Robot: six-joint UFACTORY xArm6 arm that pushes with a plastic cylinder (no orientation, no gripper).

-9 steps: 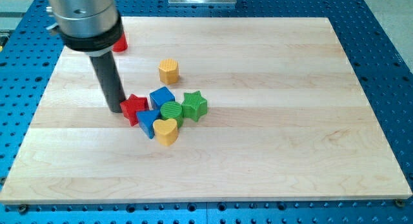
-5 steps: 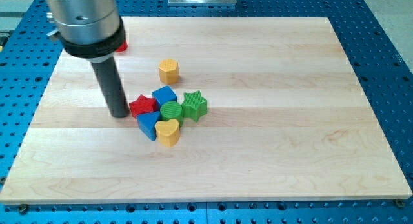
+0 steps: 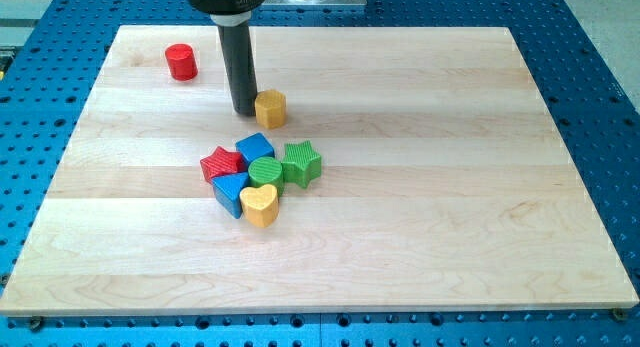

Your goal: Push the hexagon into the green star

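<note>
The yellow hexagon (image 3: 270, 108) sits on the wooden board above the cluster. My tip (image 3: 244, 111) stands right against the hexagon's left side. The green star (image 3: 301, 163) lies below and a little to the right of the hexagon, at the right end of a tight cluster. That cluster also holds a green round block (image 3: 266, 172), a blue cube (image 3: 254, 148), a red star (image 3: 222, 166), a blue block (image 3: 231, 192) and a yellow heart (image 3: 260, 203).
A red cylinder (image 3: 181, 62) stands alone near the board's top left. The wooden board (image 3: 450, 187) lies on a blue perforated table. The arm's base plate shows at the view's top centre.
My tip has moved from the left of the red star up and to the right, to the hexagon's left side. The hexagon has shifted slightly right. The red cylinder is now uncovered.
</note>
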